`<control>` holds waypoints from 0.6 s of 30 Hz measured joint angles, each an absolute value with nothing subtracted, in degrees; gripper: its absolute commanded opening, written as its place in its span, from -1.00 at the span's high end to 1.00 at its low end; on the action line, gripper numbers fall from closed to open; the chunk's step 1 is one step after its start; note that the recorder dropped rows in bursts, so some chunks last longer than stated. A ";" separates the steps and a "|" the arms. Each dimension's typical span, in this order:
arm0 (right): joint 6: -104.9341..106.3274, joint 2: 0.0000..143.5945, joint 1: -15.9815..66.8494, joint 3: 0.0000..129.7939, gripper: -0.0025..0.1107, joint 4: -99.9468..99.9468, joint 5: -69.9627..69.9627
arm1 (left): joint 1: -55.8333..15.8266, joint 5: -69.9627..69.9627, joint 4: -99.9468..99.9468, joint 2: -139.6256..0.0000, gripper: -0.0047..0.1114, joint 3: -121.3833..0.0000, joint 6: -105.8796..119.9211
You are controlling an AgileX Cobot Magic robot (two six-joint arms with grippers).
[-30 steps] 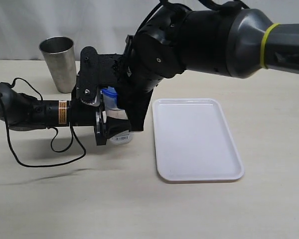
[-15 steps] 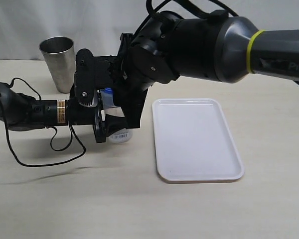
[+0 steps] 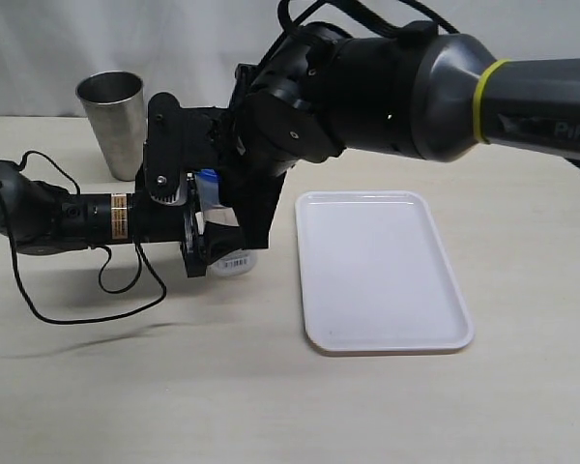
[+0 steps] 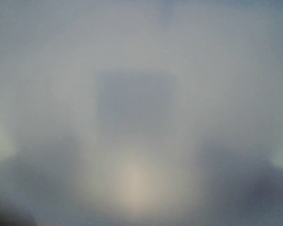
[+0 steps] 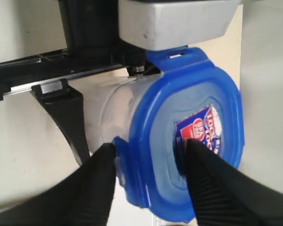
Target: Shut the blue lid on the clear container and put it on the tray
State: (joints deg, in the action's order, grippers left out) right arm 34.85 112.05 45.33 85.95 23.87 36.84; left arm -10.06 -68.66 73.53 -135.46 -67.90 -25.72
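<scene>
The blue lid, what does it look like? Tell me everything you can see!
The blue lid is shiny, slightly see-through blue plastic, a rounded square with snap flaps at its edges and a red-and-white sticker on top. It sits on the mouth of the clear container, which the left gripper holds. The right gripper is over it, open, its black fingers against one flap and the sticker.

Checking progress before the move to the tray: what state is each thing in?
clear container, upright, lidded
blue lid, on the container, visible flaps flared out
tray, nothing on it
steel cup, upright, open-topped
left gripper, closed on the container
right gripper, open, straddling lid edge
</scene>
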 measured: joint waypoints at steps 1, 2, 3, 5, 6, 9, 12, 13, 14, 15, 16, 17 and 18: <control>34.73 111.93 45.33 85.95 0.08 23.23 36.98 | -10.06 -68.92 73.64 -135.46 0.92 -67.90 -24.86; 34.71 111.68 45.33 85.95 0.07 22.47 37.20 | -10.06 -69.03 73.76 -135.46 0.92 -67.90 -23.80; 34.61 111.44 45.33 85.95 0.06 21.82 37.57 | -10.06 -69.27 73.99 -135.46 0.92 -67.90 -22.79; 34.46 110.79 45.33 85.95 0.06 19.83 38.01 | -10.06 -69.65 74.52 -135.46 0.92 -67.90 -21.01; 34.46 110.17 45.33 85.84 0.06 18.98 38.23 | -10.16 -69.75 74.62 -135.46 0.92 -67.90 -20.42; 34.18 108.20 45.33 85.46 0.06 16.58 39.02 | -10.16 -70.15 75.36 -135.46 0.92 -67.90 -18.68; 33.83 106.28 45.22 84.66 0.06 14.54 41.21 | -10.61 -70.66 76.27 -135.46 0.92 -67.90 -15.91; 33.71 105.67 45.22 84.44 0.06 13.93 41.85 | -10.74 -70.81 76.56 -135.46 0.92 -67.90 -14.74; 33.56 104.91 45.22 84.20 0.07 13.30 42.51 | -10.88 -71.07 77.02 -135.46 0.92 -67.90 -13.70; 33.05 104.11 45.22 83.91 0.07 12.86 42.86 | -11.00 -71.39 77.27 -135.46 0.92 -67.90 -12.98; 32.54 103.41 45.22 83.81 0.07 12.58 42.86 | -11.01 -71.50 77.68 -135.46 0.92 -67.90 -12.11; 31.84 102.42 45.22 83.81 0.07 12.31 42.58 | -11.16 -71.66 77.98 -135.46 0.92 -67.90 -11.36; 31.19 101.26 45.22 83.81 0.07 12.00 42.07 | -11.16 -71.79 78.10 -135.46 0.92 -67.90 -10.90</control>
